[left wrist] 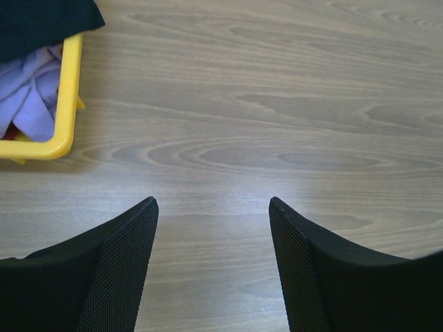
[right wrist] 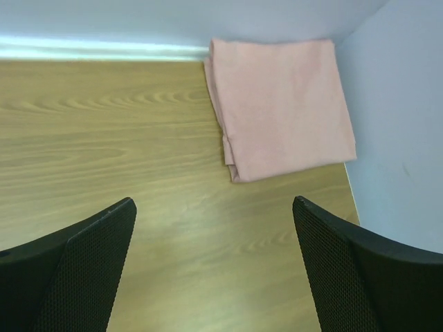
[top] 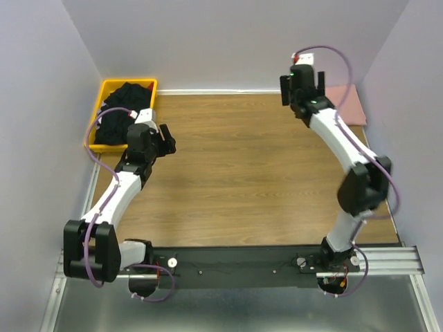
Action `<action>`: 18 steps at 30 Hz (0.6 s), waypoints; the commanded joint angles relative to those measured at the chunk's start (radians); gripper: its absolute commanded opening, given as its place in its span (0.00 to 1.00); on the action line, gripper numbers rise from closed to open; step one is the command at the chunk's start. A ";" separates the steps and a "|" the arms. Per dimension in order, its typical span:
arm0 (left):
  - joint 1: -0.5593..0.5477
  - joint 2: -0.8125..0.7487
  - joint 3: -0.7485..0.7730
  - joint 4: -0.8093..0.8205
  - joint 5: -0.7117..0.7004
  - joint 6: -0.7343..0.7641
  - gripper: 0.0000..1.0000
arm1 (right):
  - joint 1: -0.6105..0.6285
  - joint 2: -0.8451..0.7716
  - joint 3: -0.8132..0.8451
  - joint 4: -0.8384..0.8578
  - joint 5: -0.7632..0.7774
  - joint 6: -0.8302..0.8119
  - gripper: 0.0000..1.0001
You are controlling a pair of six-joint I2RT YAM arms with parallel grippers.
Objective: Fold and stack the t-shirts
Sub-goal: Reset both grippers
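Left jaws spread wide, empty, over wooden surface [left wrist: 277, 104]. Heaped black cloth t-shirts [top: 123, 104] in yellow plastic bin [left wrist: 71, 90], ahead-left of them. Right jaws apart, empty. Folded dusty pink cloth t-shirt [right wrist: 280, 104] ahead, slightly right, flat on surface in wall corner.

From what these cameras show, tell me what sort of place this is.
Probably a robot test cell: plain walls box in a wooden table, the left arm and right arm are bolted to a metal rail, and a yellow bin of black t-shirts sits opposite a folded pink t-shirt.
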 commanded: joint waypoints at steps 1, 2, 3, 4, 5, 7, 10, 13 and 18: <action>0.005 -0.098 -0.022 0.047 0.034 0.024 0.73 | -0.023 -0.322 -0.153 -0.105 -0.156 0.239 1.00; 0.005 -0.121 -0.018 0.032 0.033 0.027 0.73 | -0.023 -0.381 -0.221 -0.116 -0.193 0.263 1.00; 0.003 -0.144 -0.013 0.020 0.031 0.026 0.73 | -0.023 -0.435 -0.251 -0.122 -0.207 0.263 1.00; 0.003 -0.199 -0.004 0.006 0.025 0.023 0.73 | -0.023 -0.501 -0.283 -0.125 -0.216 0.277 1.00; 0.003 -0.229 0.015 0.001 0.020 0.020 0.73 | -0.023 -0.608 -0.309 -0.137 -0.218 0.277 1.00; 0.003 -0.330 0.036 -0.071 -0.007 0.008 0.73 | -0.023 -0.781 -0.383 -0.156 -0.209 0.285 1.00; 0.002 -0.471 0.085 -0.168 -0.091 -0.005 0.74 | -0.023 -0.961 -0.487 -0.160 -0.190 0.289 1.00; 0.002 -0.608 0.121 -0.262 -0.174 -0.031 0.74 | -0.023 -1.183 -0.584 -0.159 -0.182 0.294 1.00; 0.002 -0.819 0.118 -0.358 -0.308 -0.084 0.74 | -0.023 -1.450 -0.717 -0.160 -0.199 0.319 1.00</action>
